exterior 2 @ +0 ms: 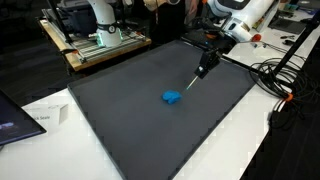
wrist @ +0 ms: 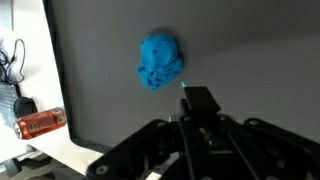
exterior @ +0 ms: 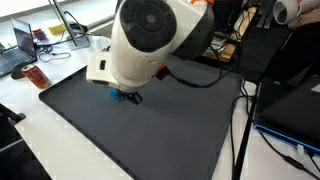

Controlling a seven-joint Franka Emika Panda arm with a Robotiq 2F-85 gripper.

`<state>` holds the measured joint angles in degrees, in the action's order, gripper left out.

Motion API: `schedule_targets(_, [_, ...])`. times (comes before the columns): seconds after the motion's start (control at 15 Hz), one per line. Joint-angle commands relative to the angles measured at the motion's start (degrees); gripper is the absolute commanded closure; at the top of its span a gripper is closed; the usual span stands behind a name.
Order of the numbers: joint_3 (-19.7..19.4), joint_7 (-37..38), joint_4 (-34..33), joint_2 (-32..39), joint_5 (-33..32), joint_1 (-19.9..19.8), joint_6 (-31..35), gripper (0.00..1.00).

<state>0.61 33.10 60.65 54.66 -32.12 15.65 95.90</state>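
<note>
Crumpled lump (exterior 2: 173, 97) on mat (exterior 2: 110, 120), near centre. Gripper (exterior 2: 204, 70) with thin stick (exterior 2: 195, 80) above mat, between lump and far edge.

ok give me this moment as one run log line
hand: shut on thin stick | stick tip: beside blue lump, looks apart | blue lump: lying on dark mat

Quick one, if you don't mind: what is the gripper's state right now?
Gripper: closed, holding a thin light-coloured stick, possibly a pen.
</note>
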Motion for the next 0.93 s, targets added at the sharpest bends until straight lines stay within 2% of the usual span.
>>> schedule_targets(0.0, [-1.74,-4.35,-2.12,0.2,8.14,-2.31,-0.1,0.97])
schedule_targets(0.27, [-2.49,-7.14,0.75,-2.11,13.75,-5.2,3.21,0.97])
schedule_targets(0.33, [-0.32,-7.33,2.98,-3.74,13.11,-7.12,5.1,0.97])
schedule_targets(0.4, [-0.17,-7.83,3.82,-4.39,13.4,-7.66,6.38,0.97])
schedule_targets(0.47, [0.64,-8.41,6.79,-6.74,13.8,-8.64,9.03,0.97])
schedule_targets(0.53, [-1.04,-9.8,8.81,-8.36,15.98,-8.05,11.41,0.97])
schedule_targets(0.67, [-0.74,-11.9,14.36,-12.52,17.69,-8.91,16.12,0.97])
schedule_targets(0.87, [-0.5,-15.37,21.64,-18.35,20.89,-10.36,20.36,0.97])
